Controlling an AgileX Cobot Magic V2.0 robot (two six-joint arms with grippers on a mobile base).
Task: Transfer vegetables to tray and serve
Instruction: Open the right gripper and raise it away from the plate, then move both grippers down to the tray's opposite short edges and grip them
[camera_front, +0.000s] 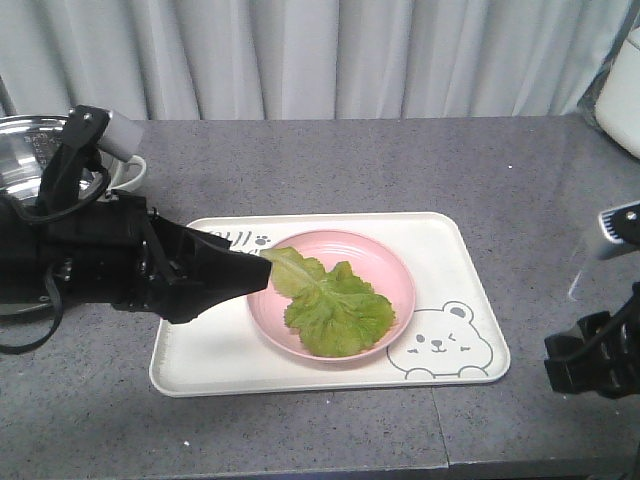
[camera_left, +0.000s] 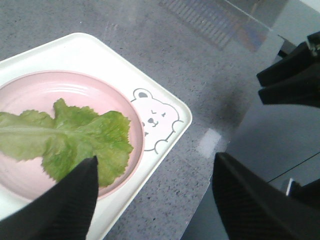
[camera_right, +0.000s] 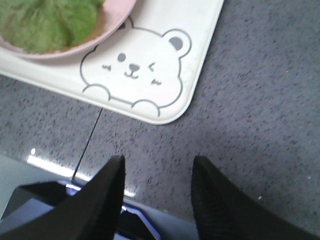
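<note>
As seen from the front, the lettuce leaf (camera_front: 335, 305) lies flat in the pink plate (camera_front: 395, 262), which stands on the cream tray (camera_front: 205, 355) on the grey countertop (camera_front: 400, 160). The left gripper (camera_front: 262, 272) reaches in high, its tip seen against the leaf's pale stem end but well clear above it. The right gripper (camera_front: 590, 362) hangs near the tray's near right corner, apart from it. A steel pot (camera_front: 25, 150) sits behind the left arm.

From the left wrist, the left gripper (camera_left: 155, 160) has its jaws spread wide and holds nothing. One finger (camera_left: 75, 200) overlaps the frilled edge of the lettuce leaf (camera_left: 75, 132); the other is out beyond the tray (camera_left: 75, 50).

From the right wrist, the right gripper (camera_right: 157, 165) is likewise spread and empty, over countertop just short of the tray (camera_right: 200, 50) corner bearing the bear drawing (camera_right: 135, 70).

With the leaf plated on the tray, serving looks to be what remains. A low pull-back by the left finger could drag the light leaf off the plate. The plate rests loose on smooth plastic, so an uneven two-arm lift could slide it. The tray's rim is thin; a shallow bite could slip.
</note>
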